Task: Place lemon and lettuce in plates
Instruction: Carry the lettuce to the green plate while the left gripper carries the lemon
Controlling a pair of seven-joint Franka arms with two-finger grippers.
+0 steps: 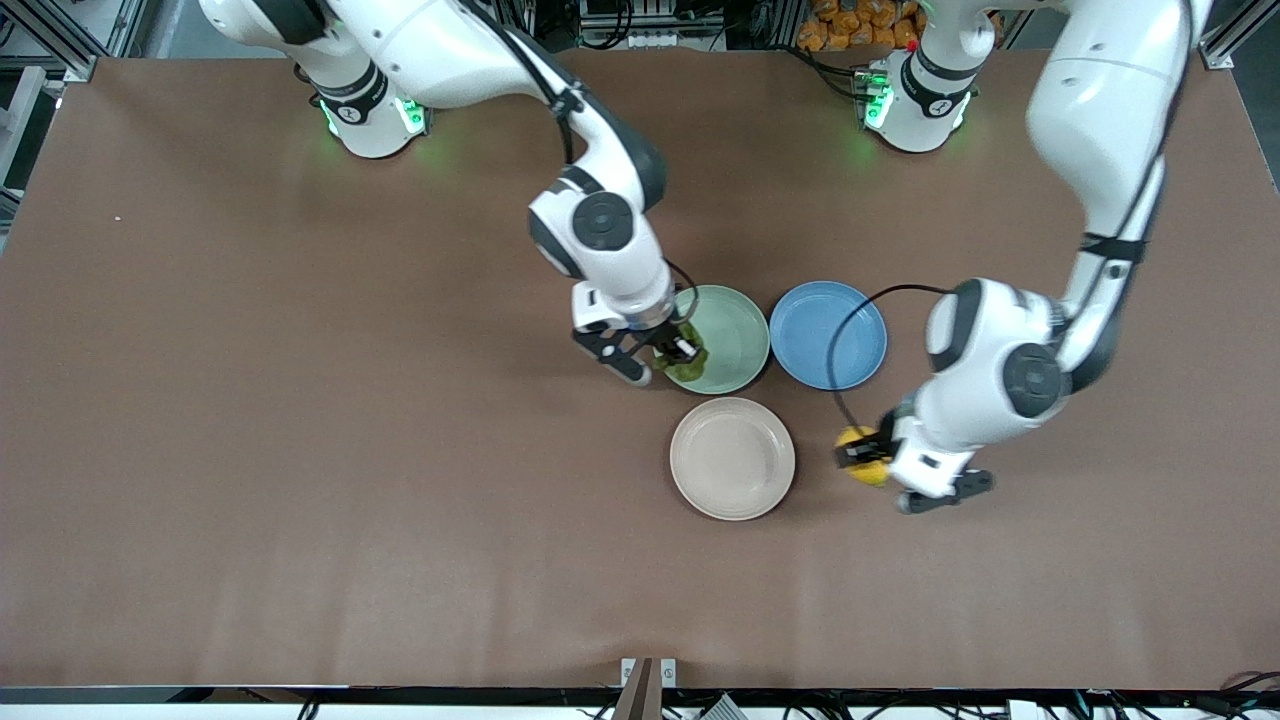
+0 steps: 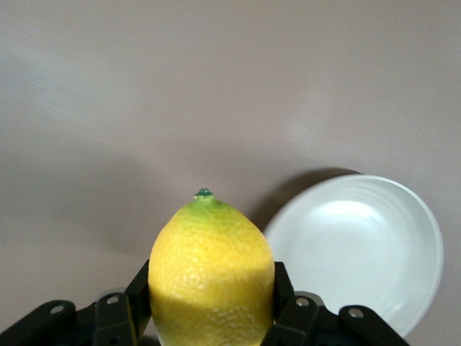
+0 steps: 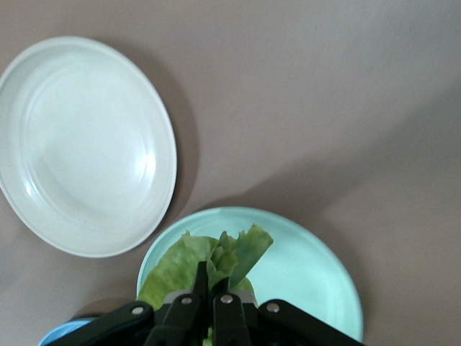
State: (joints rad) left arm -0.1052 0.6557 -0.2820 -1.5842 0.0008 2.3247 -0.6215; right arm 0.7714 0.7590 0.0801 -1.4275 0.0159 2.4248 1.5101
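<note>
My right gripper clamps the lettuce over the mint plate, mid-table. My left gripper pinches the lemon above bare table beside the cream plate.

Lettuce over plate

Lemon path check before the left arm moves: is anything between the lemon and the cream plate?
Nothing visible: the left gripper holds the lemon beside the cream plate, bare table between.

You face a wide brown tabletop, matte with soft sheen; aluminium framing stands at its top corners; cables run along the bottom edge.
</note>
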